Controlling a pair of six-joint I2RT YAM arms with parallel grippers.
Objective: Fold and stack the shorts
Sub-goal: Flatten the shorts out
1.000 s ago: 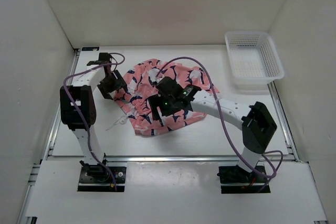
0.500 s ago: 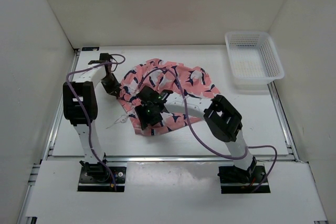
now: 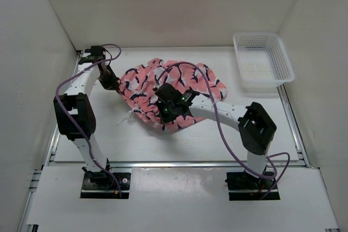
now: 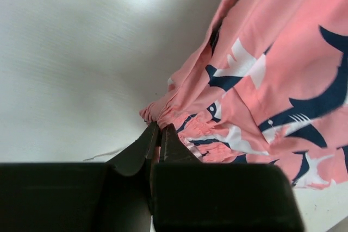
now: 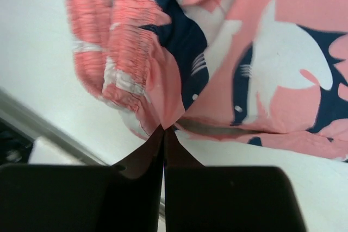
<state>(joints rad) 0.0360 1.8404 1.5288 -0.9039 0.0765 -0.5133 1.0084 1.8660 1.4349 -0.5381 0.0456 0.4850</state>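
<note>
Both sets of jaws are pinched shut on the shorts (image 3: 142,82), which lie bunched in the middle of the surface (image 3: 98,139).
From above I can't make out either grip, and the right arm hides part of the cloth. The wrist views crop most of the shorts, but they show the left jaws closed on a gathered edge and the right jaws nipping a fold beside the ruched band.

1. A white table (image 3: 98,139) carries everything; metal rails run along its left, right and near edges.
2. The shorts (image 3: 142,82) lie crumpled on it, just left of centre; a thin white string (image 3: 123,122) trails from their near-left edge onto the surface.
3. A white mesh basket (image 3: 261,63) sits at the far right corner, well apart from the shorts.
</note>
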